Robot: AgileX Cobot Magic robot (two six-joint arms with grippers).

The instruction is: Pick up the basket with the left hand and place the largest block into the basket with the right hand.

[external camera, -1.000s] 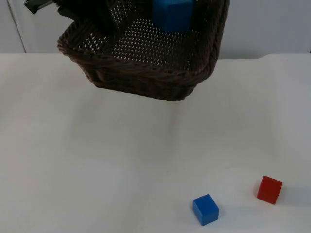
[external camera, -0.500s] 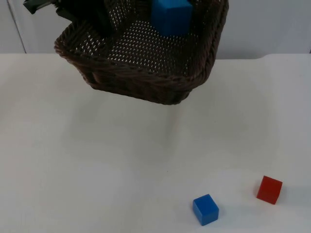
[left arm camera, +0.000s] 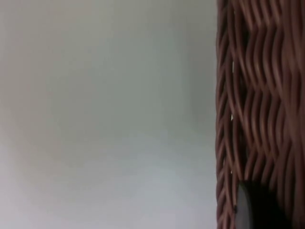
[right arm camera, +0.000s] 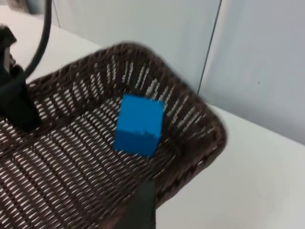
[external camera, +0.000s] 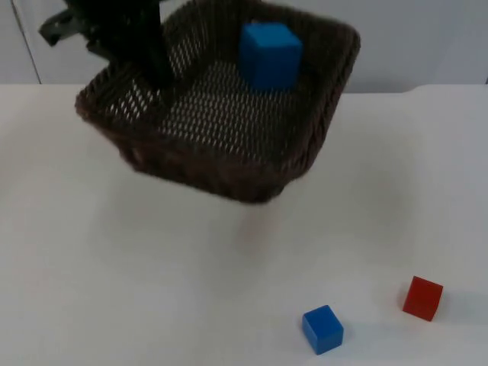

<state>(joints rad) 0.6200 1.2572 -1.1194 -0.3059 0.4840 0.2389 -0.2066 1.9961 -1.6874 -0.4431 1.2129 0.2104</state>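
A dark brown woven basket (external camera: 221,145) hangs tilted above the table's far left half. My left gripper (external camera: 155,70) is shut on its left rim, and the left wrist view looks along the basket's woven wall (left arm camera: 259,95). The largest block, a blue cube (external camera: 269,55), lies inside the basket against its far wall. From the right wrist view the cube (right arm camera: 139,125) rests on the basket (right arm camera: 71,162) floor, and my right gripper (right arm camera: 143,207) hovers over the rim, apart from the cube.
A small blue block (external camera: 322,329) and a red block (external camera: 422,297) sit on the white table (external camera: 91,290) near its front right. The grey partition wall (external camera: 427,38) stands behind the basket.
The basket, with the blue cube in it, has come down and slightly left in the left gripper's hold. The two small blocks have not moved.
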